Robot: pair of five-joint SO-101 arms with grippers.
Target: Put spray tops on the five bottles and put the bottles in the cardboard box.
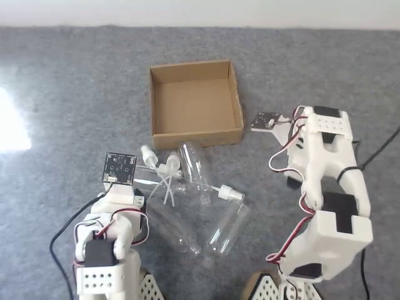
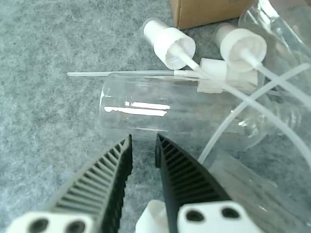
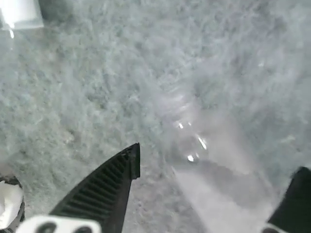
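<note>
The clear bottles (image 1: pixel 195 164) are lying on their sides in a loose heap just in front of the cardboard box (image 1: pixel 195 103), on the side facing the arms. Loose spray tops (image 1: pixel 150 155) are trailing their thin tubes (image 2: pixel 121 74) across them. No bottle is sitting in the box, so the work appears to be only beginning.

The left arm (image 1: pixel 106 250) is crouching low, with its wrist aiming toward the box. The left claw (image 2: pixel 143 145) is holding a spray top, its jaws only narrowly apart. Its tips are pointing at the flank of the nearest bottle (image 2: pixel 146 109), which is lying crosswise below two spray tops and the box corner. That narrow gap looks too small for the bottle's body.

The right arm (image 1: pixel 325 187) is folding over beside the box, wrist tipping down at the grey counter (image 3: pixel 97 73). The right claw (image 3: pixel 218 158) is spreading wide and straddling an uncapped bottle (image 3: pixel 228 194), probably to steady it for capping. It is not yet clamping it.
</note>
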